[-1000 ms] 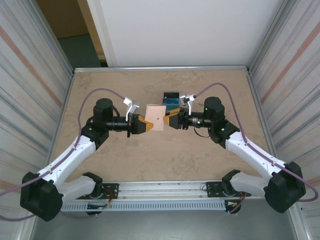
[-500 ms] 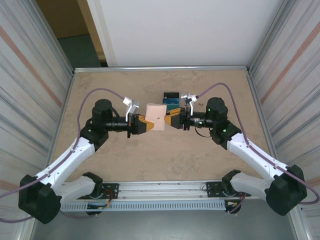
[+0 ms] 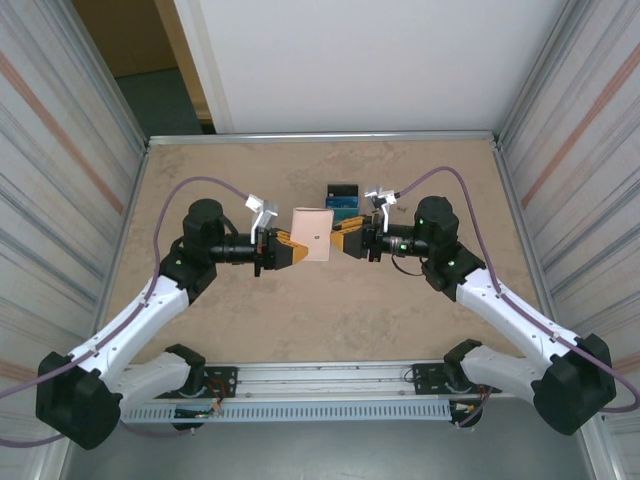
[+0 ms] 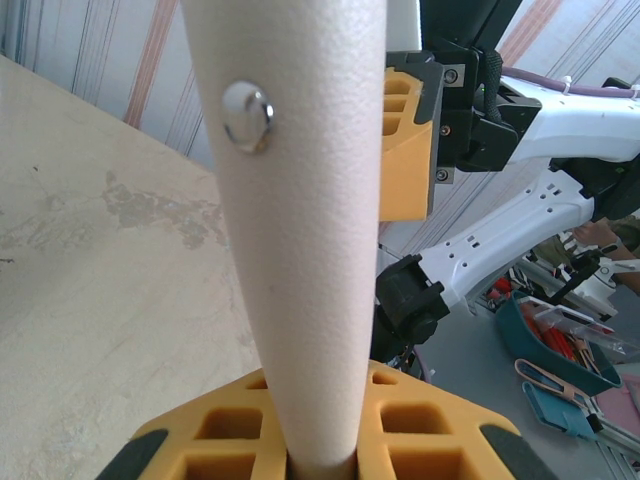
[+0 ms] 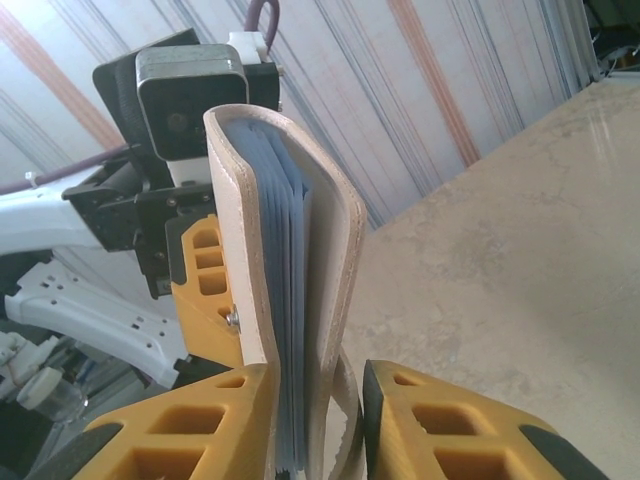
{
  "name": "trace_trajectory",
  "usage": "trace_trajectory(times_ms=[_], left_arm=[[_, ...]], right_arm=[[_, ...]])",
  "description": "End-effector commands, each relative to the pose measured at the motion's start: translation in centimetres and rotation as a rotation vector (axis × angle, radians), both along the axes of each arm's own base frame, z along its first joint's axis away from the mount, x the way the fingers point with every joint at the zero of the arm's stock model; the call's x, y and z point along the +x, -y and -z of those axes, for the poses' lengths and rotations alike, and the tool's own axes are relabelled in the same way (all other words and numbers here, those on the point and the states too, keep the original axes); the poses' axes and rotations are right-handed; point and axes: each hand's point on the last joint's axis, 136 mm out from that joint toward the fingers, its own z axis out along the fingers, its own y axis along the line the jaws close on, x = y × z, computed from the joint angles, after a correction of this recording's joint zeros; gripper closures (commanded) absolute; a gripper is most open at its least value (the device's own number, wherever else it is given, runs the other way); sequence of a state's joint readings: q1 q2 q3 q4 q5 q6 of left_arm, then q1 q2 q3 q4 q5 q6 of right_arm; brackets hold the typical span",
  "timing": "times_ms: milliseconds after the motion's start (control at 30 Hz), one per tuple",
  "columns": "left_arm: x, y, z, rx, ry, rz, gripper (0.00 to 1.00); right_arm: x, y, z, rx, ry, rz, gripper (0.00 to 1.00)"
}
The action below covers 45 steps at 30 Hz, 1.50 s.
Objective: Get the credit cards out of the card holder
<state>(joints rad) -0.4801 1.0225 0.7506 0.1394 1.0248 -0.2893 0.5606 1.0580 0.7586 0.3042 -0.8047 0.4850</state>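
Tan card holder [image 3: 311, 234] in left end effector [image 3: 297, 250]; right end effector [image 3: 335, 240] straddling.

Tan card holder [image 3: 311, 235], held above the bench [image 3: 300, 320]: no lettering, brand mark or number can be read on its leather, and its metal snap [image 4: 246, 115] is plain. Nothing legible shows on any surface around it.

White-shelled arms [image 3: 135, 320] with black joints [image 3: 207, 214], mauve cables [image 3: 200, 181], and orange-yellow jaws with square recesses and black sides.
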Motion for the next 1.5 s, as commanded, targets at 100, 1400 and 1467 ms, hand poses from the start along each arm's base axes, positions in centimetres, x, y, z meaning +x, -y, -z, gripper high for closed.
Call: trace_trajectory(times_ms=[100,1400,1467], left_arm=[[-1.3,0.0,-2.3,-0.054,0.084,0.043,1.0],[0.9,-0.2,-1.1,-0.006,0.061,-0.125,0.55],[1.0,-0.3,-1.0,0.01,0.045,-0.132,0.5]], right_arm=[[0.5,0.3,0.3,-0.005,0.01,0.022,0.76],[-0.7,-0.9,-0.1,-0.025,0.033,-0.021,1.0],[-0.2,-0.5,0.0,-0.042,0.026,0.024,1.0]])
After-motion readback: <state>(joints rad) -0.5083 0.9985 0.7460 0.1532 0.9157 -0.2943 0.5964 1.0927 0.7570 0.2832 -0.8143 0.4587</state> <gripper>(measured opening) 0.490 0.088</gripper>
